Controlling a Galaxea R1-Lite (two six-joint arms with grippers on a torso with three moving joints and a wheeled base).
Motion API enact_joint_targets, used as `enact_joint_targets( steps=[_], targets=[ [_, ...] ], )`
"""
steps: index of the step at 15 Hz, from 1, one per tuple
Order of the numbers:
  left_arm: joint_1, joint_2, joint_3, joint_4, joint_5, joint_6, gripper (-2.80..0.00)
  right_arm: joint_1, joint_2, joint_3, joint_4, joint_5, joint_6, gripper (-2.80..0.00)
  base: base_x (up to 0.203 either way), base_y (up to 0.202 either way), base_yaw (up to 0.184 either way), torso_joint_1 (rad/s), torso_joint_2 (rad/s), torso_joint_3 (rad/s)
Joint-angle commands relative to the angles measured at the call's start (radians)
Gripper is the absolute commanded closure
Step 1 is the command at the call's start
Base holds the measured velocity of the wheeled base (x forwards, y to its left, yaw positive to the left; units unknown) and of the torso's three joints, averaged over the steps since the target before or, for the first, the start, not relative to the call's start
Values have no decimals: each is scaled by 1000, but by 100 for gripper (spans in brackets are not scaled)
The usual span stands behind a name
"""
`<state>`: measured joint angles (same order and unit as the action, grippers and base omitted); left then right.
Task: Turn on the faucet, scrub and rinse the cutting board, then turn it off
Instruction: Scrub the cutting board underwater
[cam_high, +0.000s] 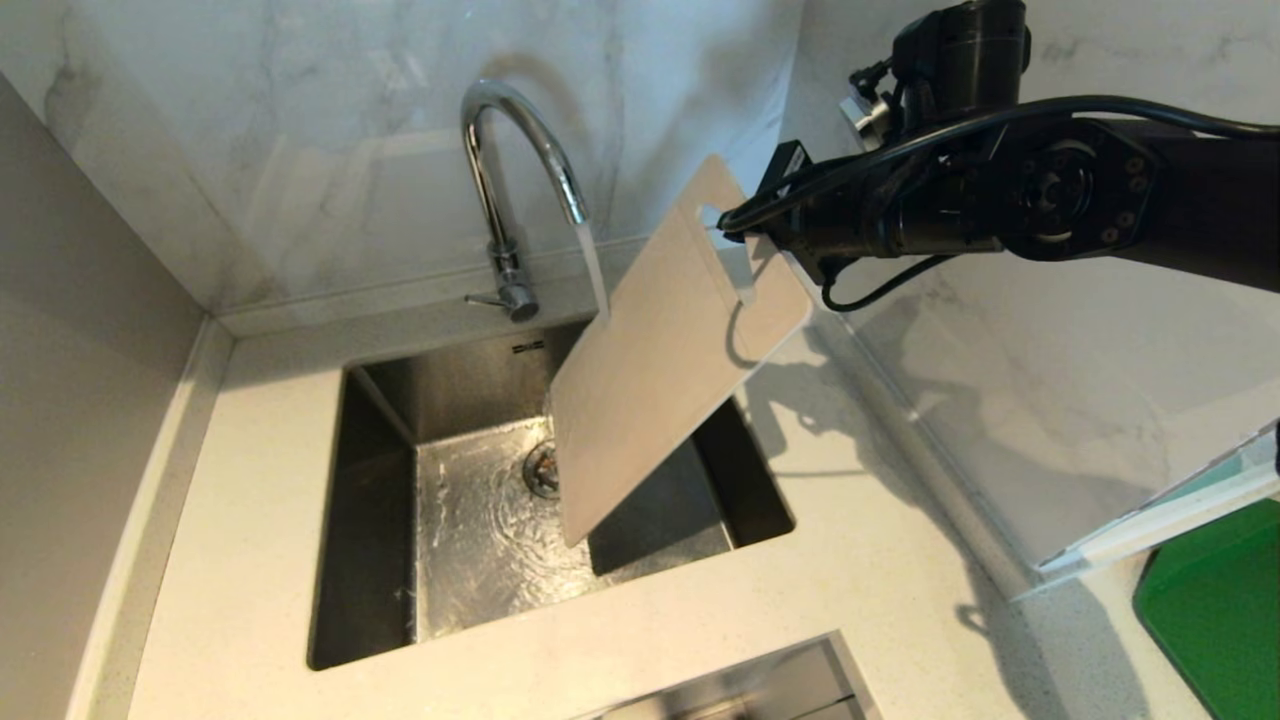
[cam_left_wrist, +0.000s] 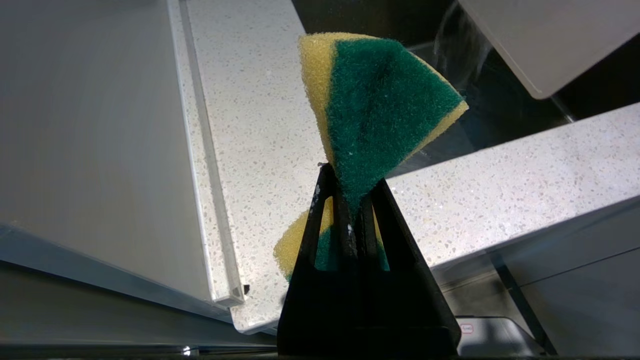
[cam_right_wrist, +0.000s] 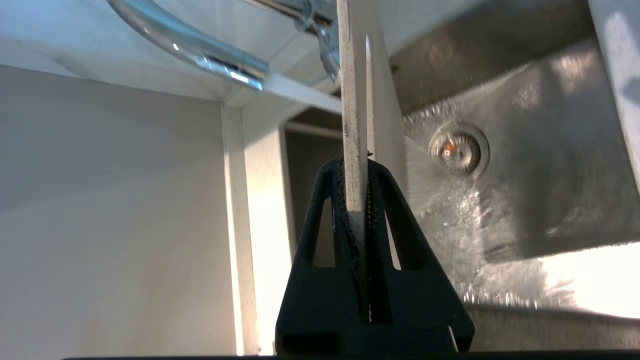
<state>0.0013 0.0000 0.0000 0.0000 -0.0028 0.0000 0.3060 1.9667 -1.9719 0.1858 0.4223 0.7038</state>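
Water runs from the chrome faucet (cam_high: 500, 150) and strikes the upper edge of the off-white cutting board (cam_high: 660, 370). The board hangs tilted over the steel sink (cam_high: 370, 480), its lower corner down in the basin. My right gripper (cam_high: 750, 250) is shut on the board's handle end, near the cutout. In the right wrist view that gripper (cam_right_wrist: 356, 167) clamps the board (cam_right_wrist: 352, 100) edge-on, below the faucet spout (cam_right_wrist: 200, 50). My left gripper (cam_left_wrist: 352, 180) is outside the head view. It is shut on a yellow and green sponge (cam_left_wrist: 380, 100) above the counter, with a board corner (cam_left_wrist: 540, 40) beyond.
The sink's drain (cam_high: 540, 468) lies under swirling water. A green mat (cam_high: 1215, 610) sits at the right edge behind a clear panel (cam_high: 1150, 520). A second basin (cam_high: 740, 690) shows at the front. Marble walls close in behind and to the right of the sink.
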Motion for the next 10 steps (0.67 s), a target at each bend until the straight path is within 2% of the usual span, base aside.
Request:
enact_joint_targets(
  steps=[1,10],
  targets=[
    [0,2,3,0,0,0,0,1,-35,18,9,3,5,0,0,0,0,0,0,0],
    [0,2,2,-1,1,5,0,2,-184,88,37,3,8,0,0,0,0,0,0,0]
  ],
)
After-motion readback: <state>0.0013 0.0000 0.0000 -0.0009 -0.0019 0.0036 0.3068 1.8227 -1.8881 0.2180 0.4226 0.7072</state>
